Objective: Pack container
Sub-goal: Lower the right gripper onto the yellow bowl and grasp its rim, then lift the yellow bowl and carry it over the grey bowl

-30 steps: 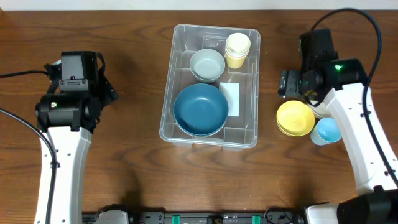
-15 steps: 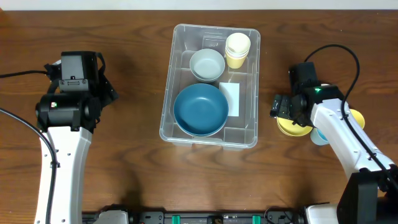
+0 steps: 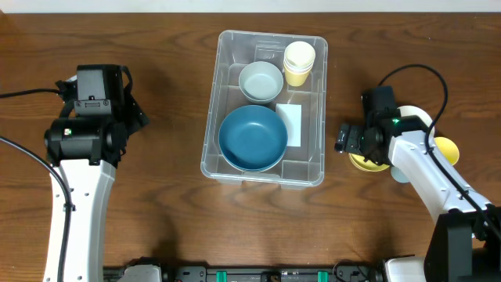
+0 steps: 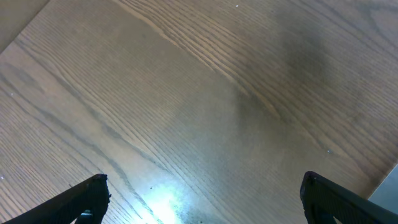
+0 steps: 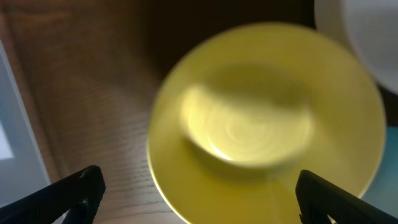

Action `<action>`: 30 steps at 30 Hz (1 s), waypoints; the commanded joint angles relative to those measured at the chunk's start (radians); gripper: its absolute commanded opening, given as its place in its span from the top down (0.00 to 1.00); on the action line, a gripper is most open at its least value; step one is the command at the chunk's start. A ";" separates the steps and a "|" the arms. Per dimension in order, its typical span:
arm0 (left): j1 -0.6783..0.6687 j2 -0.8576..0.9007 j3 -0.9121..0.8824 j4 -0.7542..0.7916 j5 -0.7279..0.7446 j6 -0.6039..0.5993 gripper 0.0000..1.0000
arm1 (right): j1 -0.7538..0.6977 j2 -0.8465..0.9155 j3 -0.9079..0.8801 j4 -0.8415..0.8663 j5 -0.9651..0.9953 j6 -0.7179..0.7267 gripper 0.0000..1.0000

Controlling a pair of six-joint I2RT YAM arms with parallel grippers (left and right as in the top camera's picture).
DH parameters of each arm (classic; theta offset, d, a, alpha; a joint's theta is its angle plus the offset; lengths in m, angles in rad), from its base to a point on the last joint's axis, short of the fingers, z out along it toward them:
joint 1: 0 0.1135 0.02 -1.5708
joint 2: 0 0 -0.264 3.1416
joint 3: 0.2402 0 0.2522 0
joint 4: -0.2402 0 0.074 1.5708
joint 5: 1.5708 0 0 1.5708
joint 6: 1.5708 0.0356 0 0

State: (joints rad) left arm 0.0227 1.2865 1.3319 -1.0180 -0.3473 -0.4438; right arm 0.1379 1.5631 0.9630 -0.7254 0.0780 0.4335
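Observation:
The clear plastic container [image 3: 215, 86] stands at the table's middle. It holds a large blue bowl [image 3: 252, 138], a small grey bowl [image 3: 260, 81], stacked cream cups [image 3: 298, 63] and a white label [image 3: 289, 123]. My right gripper [image 3: 354, 142] is open and hangs low over a yellow bowl [image 3: 366, 163] to the right of the container. In the right wrist view the yellow bowl [image 5: 267, 112] fills the space between the open fingers [image 5: 199, 193]. My left gripper [image 4: 202, 199] is open and empty over bare wood at the far left.
A light blue cup [image 3: 398, 174] stands just right of the yellow bowl, mostly hidden under my right arm. A pale rim [image 5: 360, 31] shows at the top right of the right wrist view. The container's edge [image 5: 12, 112] shows at its left.
My right gripper has swung down and left from behind the yellow bowl to above it, now covering most of the bowl. The left arm has not moved.

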 commanded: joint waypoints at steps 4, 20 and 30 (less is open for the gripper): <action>0.003 -0.006 0.002 -0.003 -0.021 0.006 0.02 | -0.006 0.003 -0.064 0.061 -0.007 0.015 0.10; 0.003 -0.006 0.002 -0.002 -0.021 0.006 0.02 | -0.006 0.031 -0.126 0.195 0.003 0.014 0.55; 0.003 -0.006 0.002 -0.003 -0.021 0.006 0.02 | -0.006 0.076 -0.126 0.227 -0.008 0.014 0.82</action>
State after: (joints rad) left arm 0.0227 1.2865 1.3319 -1.0176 -0.3473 -0.4438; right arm 0.1379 1.6299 0.8440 -0.5034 0.0650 0.4397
